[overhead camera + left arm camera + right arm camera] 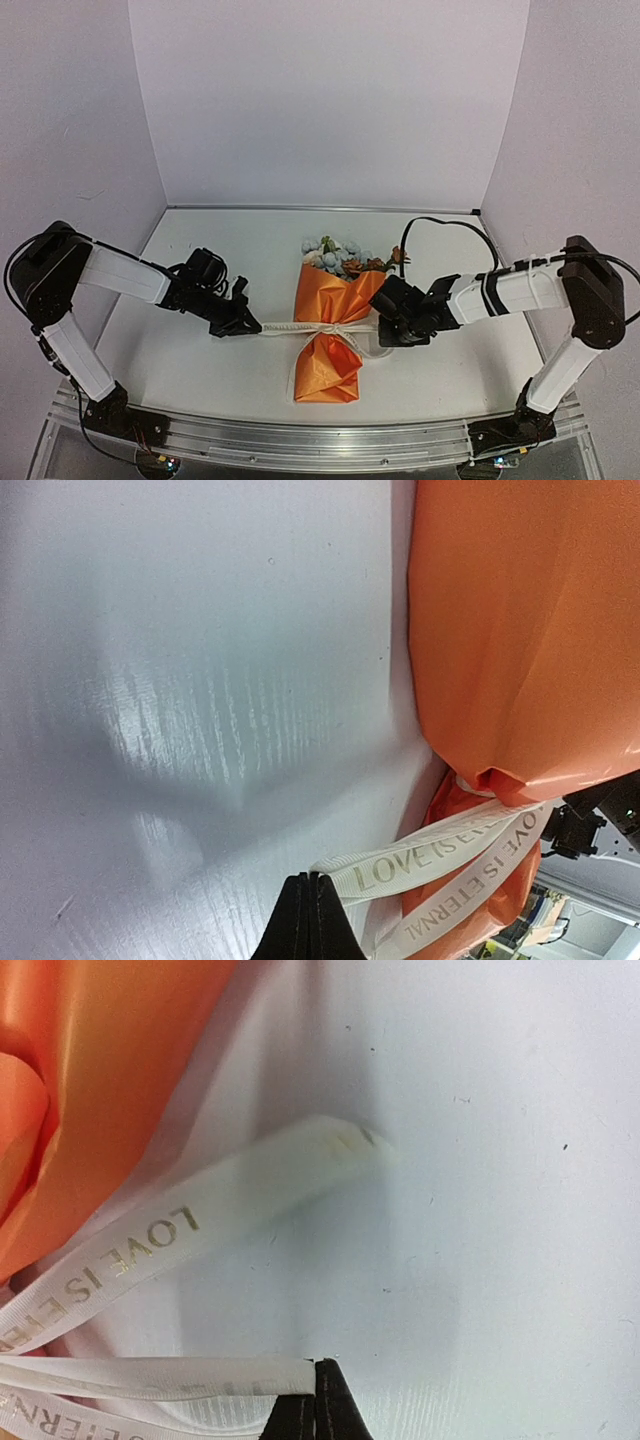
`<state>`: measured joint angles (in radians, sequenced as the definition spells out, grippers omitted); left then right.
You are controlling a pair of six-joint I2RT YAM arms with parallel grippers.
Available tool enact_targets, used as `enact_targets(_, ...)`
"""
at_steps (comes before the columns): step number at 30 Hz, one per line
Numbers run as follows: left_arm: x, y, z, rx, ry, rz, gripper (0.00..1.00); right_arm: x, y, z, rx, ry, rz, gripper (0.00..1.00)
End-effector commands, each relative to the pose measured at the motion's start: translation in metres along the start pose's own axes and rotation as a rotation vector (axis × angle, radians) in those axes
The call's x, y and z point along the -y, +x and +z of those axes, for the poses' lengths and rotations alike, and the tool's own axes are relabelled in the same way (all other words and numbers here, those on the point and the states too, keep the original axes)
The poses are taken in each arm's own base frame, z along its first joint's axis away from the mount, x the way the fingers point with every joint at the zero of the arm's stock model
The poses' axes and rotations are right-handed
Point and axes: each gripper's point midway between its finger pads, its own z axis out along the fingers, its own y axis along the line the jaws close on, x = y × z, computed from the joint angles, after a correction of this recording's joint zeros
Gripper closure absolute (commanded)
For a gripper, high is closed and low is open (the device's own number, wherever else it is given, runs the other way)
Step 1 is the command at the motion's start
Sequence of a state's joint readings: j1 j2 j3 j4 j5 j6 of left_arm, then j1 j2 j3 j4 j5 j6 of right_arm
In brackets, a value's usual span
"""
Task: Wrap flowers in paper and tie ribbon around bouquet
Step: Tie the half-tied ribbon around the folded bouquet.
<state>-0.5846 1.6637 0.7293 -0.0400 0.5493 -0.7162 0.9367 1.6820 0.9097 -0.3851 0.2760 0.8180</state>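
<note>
The bouquet lies in the middle of the table: blue, cream and orange flowers (340,258) stick out of the far end of a cone of orange paper (335,300). A cream ribbon (300,328) printed with lettering is cinched round the cone's waist. My left gripper (250,325) is shut on the ribbon's left end, just left of the cone. In the left wrist view, the ribbon (430,855) runs from the pinched tips (310,880) to the paper (520,630). My right gripper (385,330) is shut on the ribbon (150,1375) at the cone's right side (318,1365). Another strand (200,1210) lies loose nearby.
A black cable (440,225) loops over the table's back right. White walls close in the table on three sides. An aluminium rail (300,440) runs along the near edge between the arm bases.
</note>
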Motion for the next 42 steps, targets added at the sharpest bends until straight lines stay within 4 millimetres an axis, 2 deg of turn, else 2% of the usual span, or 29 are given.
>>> enact_targets(1,-0.002,-0.021,-0.019,0.105,-0.009,-0.019,1.00,0.014,-0.012,-0.008,0.077,0.044,0.030,1.00)
enact_targets(4,-0.005,-0.026,-0.022,0.115,-0.023,-0.019,1.00,0.020,-0.007,-0.007,0.071,0.054,0.030,1.00)
enact_targets(11,-0.013,-0.037,-0.030,0.129,-0.029,-0.042,1.00,0.047,0.013,-0.002,0.066,0.101,0.052,1.00)
enact_targets(26,-0.057,-0.055,-0.054,0.166,-0.103,-0.129,1.00,0.083,0.037,0.000,0.079,0.149,0.114,1.00)
enact_targets(31,-0.068,-0.055,-0.058,0.167,-0.126,-0.143,1.00,0.097,0.041,-0.001,0.088,0.157,0.163,1.00)
enact_targets(40,-0.075,-0.069,-0.075,0.199,-0.204,-0.102,1.00,0.105,0.039,-0.001,0.069,0.141,0.213,1.00)
enact_targets(42,-0.080,-0.070,-0.078,0.206,-0.235,-0.100,1.00,0.114,0.044,0.002,0.056,0.157,0.245,1.00)
